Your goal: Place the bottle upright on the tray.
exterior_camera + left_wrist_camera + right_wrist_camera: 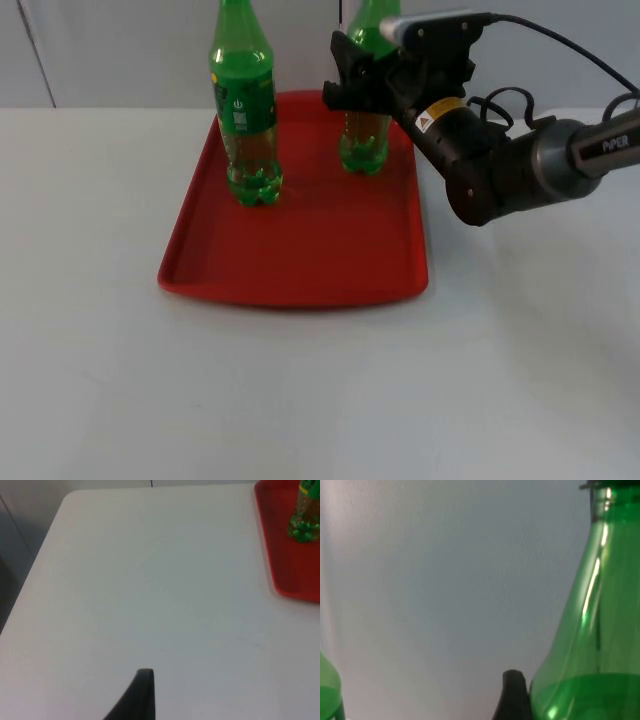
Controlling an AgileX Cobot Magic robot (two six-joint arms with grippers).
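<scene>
Standing upright on red tray (300, 270), green bottle (364, 140) at right gripper (350, 85).

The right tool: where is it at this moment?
In the top view the right tool is over the red tray's far right part, at the upper part of the right green bottle, which stands upright beside the left green bottle.

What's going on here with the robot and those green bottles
The right gripper is at the upper part of a green bottle that stands upright at the back of the red tray. A second green bottle stands upright on the tray's left side, untouched. The left gripper waits over the bare white table, away from the tray.
</scene>
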